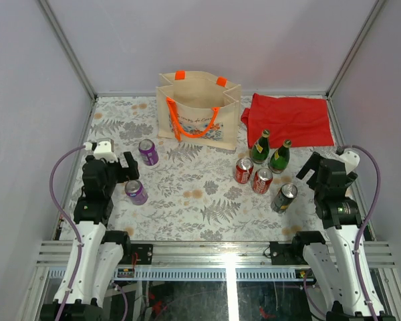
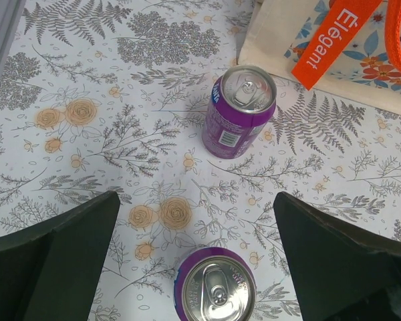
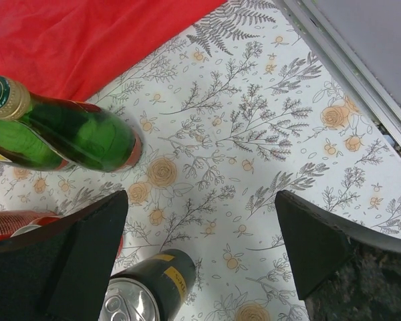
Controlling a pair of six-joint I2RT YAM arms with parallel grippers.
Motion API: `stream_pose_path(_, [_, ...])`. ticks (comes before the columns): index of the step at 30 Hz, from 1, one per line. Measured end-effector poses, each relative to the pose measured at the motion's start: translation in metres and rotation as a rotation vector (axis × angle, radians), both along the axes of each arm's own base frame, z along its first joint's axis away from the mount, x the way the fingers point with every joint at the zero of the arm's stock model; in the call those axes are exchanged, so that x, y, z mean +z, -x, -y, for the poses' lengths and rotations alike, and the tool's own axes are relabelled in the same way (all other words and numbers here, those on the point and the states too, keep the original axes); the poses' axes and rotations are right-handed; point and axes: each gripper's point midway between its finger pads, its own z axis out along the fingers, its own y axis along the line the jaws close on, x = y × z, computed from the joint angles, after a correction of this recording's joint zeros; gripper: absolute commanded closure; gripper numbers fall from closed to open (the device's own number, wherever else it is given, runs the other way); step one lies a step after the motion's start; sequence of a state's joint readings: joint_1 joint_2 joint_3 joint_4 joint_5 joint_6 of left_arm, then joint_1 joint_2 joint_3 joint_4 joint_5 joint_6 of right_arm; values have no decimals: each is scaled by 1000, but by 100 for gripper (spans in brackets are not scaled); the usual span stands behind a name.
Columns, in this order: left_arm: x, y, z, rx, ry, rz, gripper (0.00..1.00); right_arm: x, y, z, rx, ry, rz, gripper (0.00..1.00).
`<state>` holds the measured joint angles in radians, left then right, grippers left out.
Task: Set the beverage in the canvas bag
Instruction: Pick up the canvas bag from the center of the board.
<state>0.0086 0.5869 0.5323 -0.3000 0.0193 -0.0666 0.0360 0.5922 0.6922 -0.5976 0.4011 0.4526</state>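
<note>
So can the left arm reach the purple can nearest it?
Probably yes. The left gripper is open, and the near purple can stands upright close below it, with nothing between and the far purple can well apart.

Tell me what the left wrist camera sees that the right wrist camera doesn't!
Only the left wrist view shows the far purple can, the near purple can and a corner of the canvas bag with its orange strap.

Only the right wrist view shows the green bottles, the red cloth, a red can and a dark can.

Both show the flowery table and an open tool: the left tool in one, the right tool in the other.
</note>
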Motion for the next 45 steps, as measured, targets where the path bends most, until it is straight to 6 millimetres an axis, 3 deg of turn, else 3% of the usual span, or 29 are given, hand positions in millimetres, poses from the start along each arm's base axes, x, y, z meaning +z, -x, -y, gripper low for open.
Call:
stream_pose_path(3, [7,-3,-1,2,-1,1,0,3,3,2,1,13,5,1])
stream_pose_path(7, [50,-21,-4,22,-3,39,0,13,8,-3,51,25,50,0])
stream_pose_path(10, [106,-47,-5,43,26,100,0,24,9,-10,96,10,102,0])
stream_pose_path(14, [163,-87,-1,63,110,154,0,26,5,-14,115,2,89,1])
stream_pose_path(19, [196,-147,11,60,259,159,4,23,1,-15,120,-3,59,1])
stream_pose_path(24, [188,-206,31,40,379,102,9,33,6,-15,114,-9,92,0])
stream_pose_path(29, [150,-246,46,62,476,6,12,42,17,-15,101,-30,132,1])
stream_pose_path(34, [105,-257,67,86,541,-115,13,44,19,-16,93,-45,137,1])
stream_pose_path(40, [103,-252,103,45,581,-145,14,41,21,-15,85,-49,122,1])
stream_pose_path(45, [101,-251,113,37,599,-157,20,40,21,-14,81,-47,121,0])
